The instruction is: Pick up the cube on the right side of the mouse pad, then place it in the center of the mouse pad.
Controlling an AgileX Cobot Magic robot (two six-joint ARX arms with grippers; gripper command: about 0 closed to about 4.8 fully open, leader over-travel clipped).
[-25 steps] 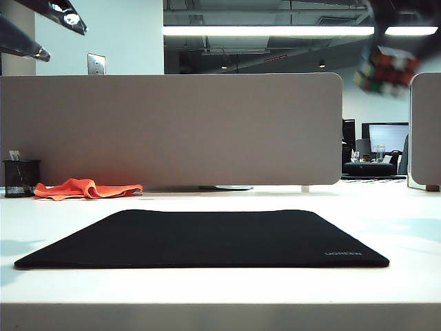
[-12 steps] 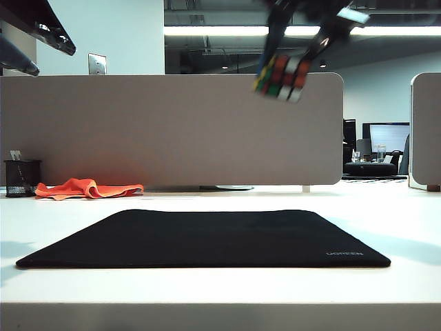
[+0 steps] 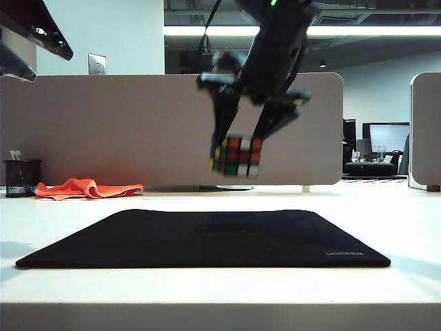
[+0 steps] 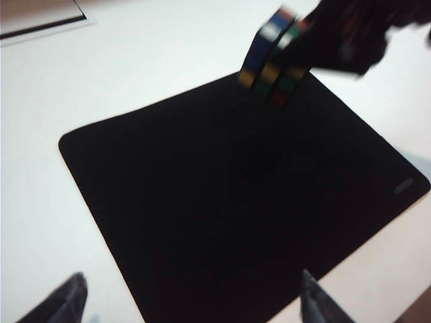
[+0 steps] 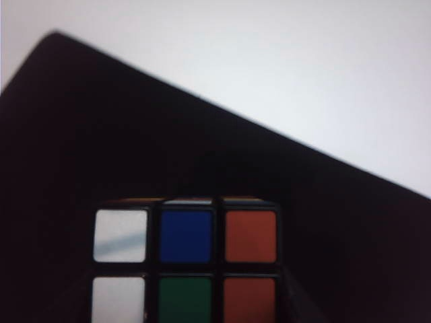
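The cube (image 3: 236,155), with black edges and coloured stickers, hangs in the air above the middle of the black mouse pad (image 3: 207,238). My right gripper (image 3: 238,146) is shut on it from above, one finger on each side. In the right wrist view the cube (image 5: 185,262) fills the near edge, with the mouse pad (image 5: 101,134) below it. The left wrist view shows the cube (image 4: 269,60) blurred over the mouse pad (image 4: 222,202). My left gripper (image 4: 192,304) is open and holds nothing. It hovers high at the exterior view's upper left (image 3: 31,48).
An orange cloth (image 3: 86,187) and a black mesh pen cup (image 3: 21,178) sit at the back left of the white table (image 3: 207,289). A grey partition (image 3: 138,127) stands behind the pad. Another partition panel (image 3: 426,131) stands at the far right.
My right gripper has carried the cube from the upper right down and to the left, to above the pad's middle. The left gripper has stayed nearly still.
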